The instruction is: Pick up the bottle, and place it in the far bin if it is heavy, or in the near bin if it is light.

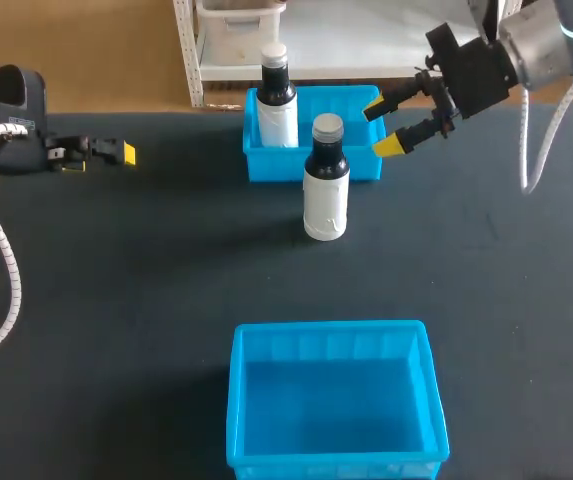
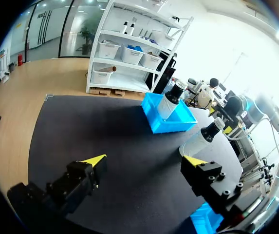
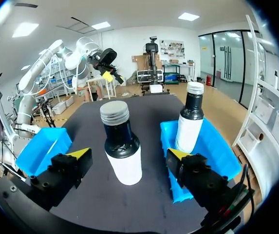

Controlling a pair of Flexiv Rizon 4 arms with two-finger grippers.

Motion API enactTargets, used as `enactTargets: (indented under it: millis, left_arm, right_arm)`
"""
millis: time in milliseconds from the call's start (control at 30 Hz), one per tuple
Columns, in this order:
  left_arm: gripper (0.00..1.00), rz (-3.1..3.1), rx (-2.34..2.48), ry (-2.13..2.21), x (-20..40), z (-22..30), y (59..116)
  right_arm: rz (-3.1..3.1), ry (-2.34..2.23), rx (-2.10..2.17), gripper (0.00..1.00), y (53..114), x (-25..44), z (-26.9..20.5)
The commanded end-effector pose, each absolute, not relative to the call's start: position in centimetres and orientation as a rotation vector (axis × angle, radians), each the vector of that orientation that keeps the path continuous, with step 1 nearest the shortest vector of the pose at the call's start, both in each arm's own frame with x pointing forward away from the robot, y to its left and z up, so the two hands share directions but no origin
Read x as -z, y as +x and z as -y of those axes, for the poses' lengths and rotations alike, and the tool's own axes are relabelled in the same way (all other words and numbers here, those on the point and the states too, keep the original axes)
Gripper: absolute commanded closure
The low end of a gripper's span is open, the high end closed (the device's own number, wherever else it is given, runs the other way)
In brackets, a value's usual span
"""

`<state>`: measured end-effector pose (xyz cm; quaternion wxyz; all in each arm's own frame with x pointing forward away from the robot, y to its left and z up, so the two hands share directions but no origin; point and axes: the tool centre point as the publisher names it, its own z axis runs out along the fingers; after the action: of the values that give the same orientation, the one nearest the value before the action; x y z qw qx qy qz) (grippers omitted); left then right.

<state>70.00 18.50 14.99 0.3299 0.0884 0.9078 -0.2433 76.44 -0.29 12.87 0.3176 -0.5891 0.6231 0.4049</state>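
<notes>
Bottle to sort: a white bottle with a black neck and grey cap (image 1: 326, 185) stands upright on the black table (image 1: 116, 290), just in front of the far bin (image 1: 271, 165) and well apart from the near bin (image 1: 331, 330).
Far bin: already holds 1 similar bottle (image 1: 277, 100), upright at its left end.
Near bin: nothing visible inside.
Right gripper (image 1: 382, 126): fingers spread wide and holding nothing, raised by the far bin's right corner; in the right wrist view the standing bottle is just ahead, lined up with the gap between the fingers but not touched.
Left gripper (image 2: 145, 161): fingers apart and holding nothing, low over the table's left side, well away from bottle and bins.
Done so far: judging by the layout, 1 bottle seems sorted as heavy; the standing bottle is not yet grasped.
Left to do: close on the bottle, lift it, judge its weight, and set it in the matching bin.
Weight: cannot be told from sight.
</notes>
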Motion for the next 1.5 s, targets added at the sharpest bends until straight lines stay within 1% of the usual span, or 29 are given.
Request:
enactTargets:
  millis: [33,833,1500]
  left_arm:
    - [0.00,-2.375,0.637,0.231,-15.0,-18.5,70.0]
    - [0.00,-2.375,0.637,0.231,-15.0,-18.5,70.0]
    - [0.00,-2.375,0.637,0.231,-15.0,-18.5,70.0]
  right_arm:
    - [-1.714,-1.295,-0.711,0.00,75.3,-12.5,0.0]
    - [-1.661,-1.371,-0.826,0.00,73.8,-12.7,-3.5]
    - [-1.614,-1.439,-0.948,0.00,74.8,-12.0,-5.4]
